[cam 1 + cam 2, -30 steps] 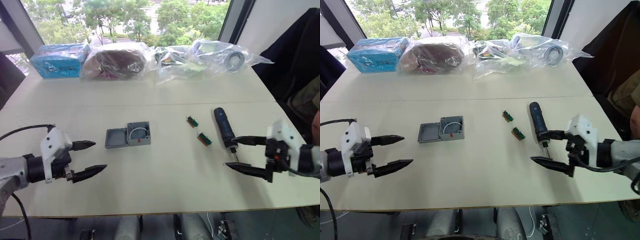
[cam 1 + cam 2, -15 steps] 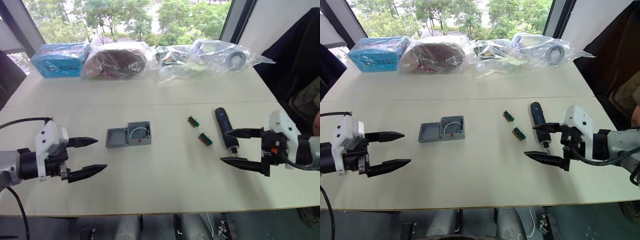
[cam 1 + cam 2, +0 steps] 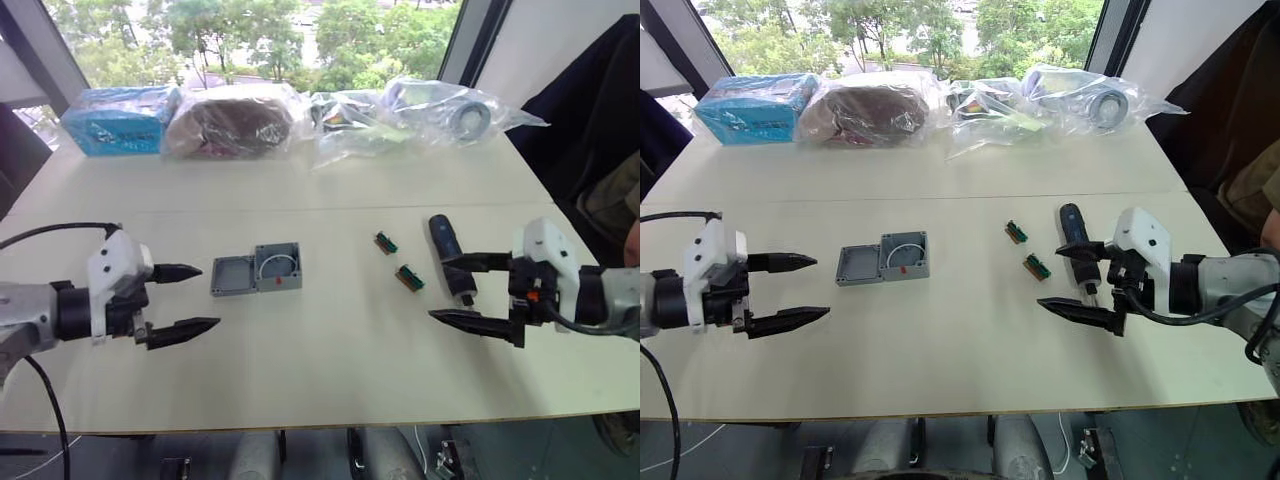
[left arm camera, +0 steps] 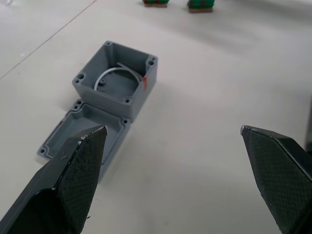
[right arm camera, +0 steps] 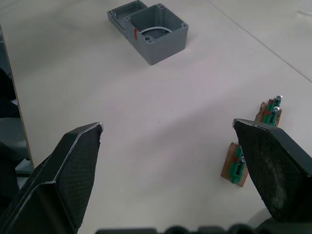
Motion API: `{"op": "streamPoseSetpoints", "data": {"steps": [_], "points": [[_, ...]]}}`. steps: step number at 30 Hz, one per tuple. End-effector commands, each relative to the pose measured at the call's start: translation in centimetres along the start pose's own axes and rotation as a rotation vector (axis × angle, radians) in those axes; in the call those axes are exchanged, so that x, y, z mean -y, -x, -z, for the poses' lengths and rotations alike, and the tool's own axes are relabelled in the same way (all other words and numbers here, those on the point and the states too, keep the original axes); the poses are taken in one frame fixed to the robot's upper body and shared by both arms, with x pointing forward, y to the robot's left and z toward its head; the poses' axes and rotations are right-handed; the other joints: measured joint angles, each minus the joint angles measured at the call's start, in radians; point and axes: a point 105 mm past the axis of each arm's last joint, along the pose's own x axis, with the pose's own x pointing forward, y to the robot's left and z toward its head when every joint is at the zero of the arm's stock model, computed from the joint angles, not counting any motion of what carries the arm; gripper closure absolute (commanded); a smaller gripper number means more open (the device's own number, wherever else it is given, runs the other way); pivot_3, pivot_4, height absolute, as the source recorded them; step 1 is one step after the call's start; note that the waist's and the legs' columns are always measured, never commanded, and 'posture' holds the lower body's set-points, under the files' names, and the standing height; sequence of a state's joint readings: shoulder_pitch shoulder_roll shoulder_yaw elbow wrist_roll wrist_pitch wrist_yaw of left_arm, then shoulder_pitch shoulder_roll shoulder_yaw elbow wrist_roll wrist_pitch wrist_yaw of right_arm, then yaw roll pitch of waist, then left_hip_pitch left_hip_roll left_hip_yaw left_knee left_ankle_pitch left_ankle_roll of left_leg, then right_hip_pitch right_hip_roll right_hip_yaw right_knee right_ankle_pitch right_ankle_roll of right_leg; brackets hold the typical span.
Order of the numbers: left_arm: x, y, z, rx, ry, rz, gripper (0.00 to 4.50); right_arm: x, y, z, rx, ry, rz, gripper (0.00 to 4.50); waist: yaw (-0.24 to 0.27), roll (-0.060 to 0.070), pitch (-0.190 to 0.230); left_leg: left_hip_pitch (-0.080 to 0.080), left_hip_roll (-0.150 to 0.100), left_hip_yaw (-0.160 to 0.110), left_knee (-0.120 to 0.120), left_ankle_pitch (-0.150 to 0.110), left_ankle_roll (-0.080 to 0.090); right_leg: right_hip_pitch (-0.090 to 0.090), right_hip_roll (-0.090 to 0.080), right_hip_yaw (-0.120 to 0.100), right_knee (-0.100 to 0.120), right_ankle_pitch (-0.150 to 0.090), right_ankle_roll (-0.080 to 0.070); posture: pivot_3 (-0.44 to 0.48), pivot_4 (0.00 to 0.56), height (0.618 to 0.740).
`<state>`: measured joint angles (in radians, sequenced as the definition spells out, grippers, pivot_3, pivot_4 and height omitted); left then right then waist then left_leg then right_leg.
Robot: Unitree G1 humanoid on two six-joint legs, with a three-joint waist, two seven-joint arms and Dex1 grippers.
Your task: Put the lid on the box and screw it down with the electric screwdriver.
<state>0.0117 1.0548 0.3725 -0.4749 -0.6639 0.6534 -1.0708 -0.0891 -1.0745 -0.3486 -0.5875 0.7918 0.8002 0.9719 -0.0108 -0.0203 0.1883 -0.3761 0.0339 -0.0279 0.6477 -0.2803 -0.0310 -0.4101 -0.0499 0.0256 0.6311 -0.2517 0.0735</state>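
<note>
From the head views we saw the box (image 3: 277, 267) standing open-topped on the pale desk (image 3: 320, 370), a white ring inside it; the lid (image 3: 232, 276) lay flat, touching the box on its left side; the left hand (image 3: 192, 299) hovered to the left of the box, near the lid, its two black fingers spread apart and holding nothing; well to the right of the box lay the electric screwdriver (image 3: 450, 256), dark and pen-shaped, with two small green parts (image 3: 408, 278) on the desk between it and the box; the right hand (image 3: 452, 290) hovered well above the desk, also to the right of the box, fingers wide apart and holding nothing; beyond the box, along the far edge of the desk, lay clear plastic bags (image 3: 400, 115) and a blue package (image 3: 118, 120).

In the left wrist view the box (image 4: 117, 80) and the lid (image 4: 85, 137) touched side to side; the lid lay inner face up; the left fingers (image 4: 73, 180) stood wide apart.

In the right wrist view the box (image 5: 157, 32) lay well ahead of the spread right fingers (image 5: 66, 175); the green parts (image 5: 236, 163) lay far nearer that hand than the box.
</note>
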Motion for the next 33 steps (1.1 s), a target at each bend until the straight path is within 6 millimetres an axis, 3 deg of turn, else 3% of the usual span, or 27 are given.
{"op": "streamPoseSetpoints", "data": {"steps": [1, 6, 16, 21, 25, 29, 30, 31, 32, 33], "points": [[-1.5, -1.4, -0.5, 0.000, -0.077, 0.032, 0.00, -0.9, -0.3, -1.2, 0.039, 0.051, -0.013, 0.05, 0.002, 0.000, 0.000, 0.000, 0.000, 0.000, 0.000, 0.000, 0.000, 0.000, 0.000, 0.000, 0.000, 0.000, 0.000, 0.000, 0.150, 0.740], [-2.9, -3.9, -0.3, -0.009, -0.140, 0.133, 0.00, -1.1, -0.6, -1.2, 0.043, 0.062, -0.010, 0.05, -0.002, -0.001, 0.001, -0.001, 0.000, 0.000, 0.000, 0.000, 0.000, 0.001, 0.000, 0.000, 0.000, 0.000, 0.000, 0.000, 0.150, 0.740], [-4.9, -11.7, -0.2, -0.075, -0.303, 0.396, 0.00, -2.0, -1.4, -1.1, 0.073, 0.085, 0.029, 0.05, 0.002, -0.001, 0.001, -0.003, 0.000, -0.001, 0.001, 0.000, 0.000, 0.000, 0.002, 0.000, 0.000, 0.001, 0.001, 0.000, 0.150, 0.740], [-5.2, -14.0, 0.4, -0.124, -0.359, 0.448, 0.00, -2.6, -1.4, -0.6, 0.074, 0.072, 0.056, 0.05, -0.003, -0.002, 0.001, -0.008, 0.000, -0.002, 0.004, 0.000, 0.000, -0.003, 0.002, 0.000, 0.000, 0.002, 0.004, 0.000, 0.150, 0.740], [-4.9, -14.7, 0.5, -0.137, -0.383, 0.501, 0.97, -2.8, -1.4, -0.4, 0.073, 0.072, 0.078, 0.00, -0.002, -0.001, 0.001, -0.012, 0.000, -0.003, 0.005, 0.000, 0.001, -0.008, 0.003, 0.001, 0.002, 0.005, 0.008, 0.000, 0.150, 0.740], [-4.8, -14.7, 0.3, -0.139, -0.403, 0.533, 2.58, -2.9, -1.4, -0.2, 0.068, 0.068, 0.098, 0.00, 0.001, -0.002, 0.001, -0.014, 0.000, -0.003, 0.006, 0.000, 0.001, -0.010, 0.003, 0.000, 0.003, 0.005, 0.008, 0.000, 0.150, 0.740], [-4.8, -14.7, 0.2, -0.138, -0.413, 0.541, 3.20, -2.9, -1.4, -0.2, 0.068, 0.069, 0.101, 0.00, 0.001, -0.001, 0.001, -0.014, 0.000, -0.003, 0.007, 0.000, 0.001, -0.010, 0.003, 0.000, 0.003, 0.005, 0.008, 0.000, 0.150, 0.740], [-4.7, -14.7, 0.0, -0.137, -0.421, 0.551, 3.39, -2.9, -1.4, -0.1, 0.068, 0.068, 0.103, 0.00, 0.000, -0.001, 0.001, -0.014, 0.000, -0.003, 0.007, 0.000, 0.001, -0.010, 0.003, 0.000, 0.003, 0.005, 0.008, 0.000, 0.150, 0.740], [-4.6, -14.7, -0.2, -0.135, -0.431, 0.564, 3.97, -2.9, -1.4, -0.1, 0.068, 0.067, 0.105, 0.00, 0.000, -0.001, 0.001, -0.014, 0.000, -0.003, 0.009, 0.000, 0.001, -0.010, 0.003, 0.000, 0.003, 0.005, 0.008, 0.000, 0.150, 0.740], [-4.4, -14.7, -0.3, -0.133, -0.446, 0.580, 4.20, -2.9, -1.4, -0.2, 0.069, 0.067, 0.106, 0.00, 0.000, -0.001, 0.001, -0.015, 0.000, -0.003, 0.010, 0.000, 0.001, -0.010, 0.003, 0.000, 0.004, 0.005, 0.008, 0.000, 0.150, 0.740]]}}
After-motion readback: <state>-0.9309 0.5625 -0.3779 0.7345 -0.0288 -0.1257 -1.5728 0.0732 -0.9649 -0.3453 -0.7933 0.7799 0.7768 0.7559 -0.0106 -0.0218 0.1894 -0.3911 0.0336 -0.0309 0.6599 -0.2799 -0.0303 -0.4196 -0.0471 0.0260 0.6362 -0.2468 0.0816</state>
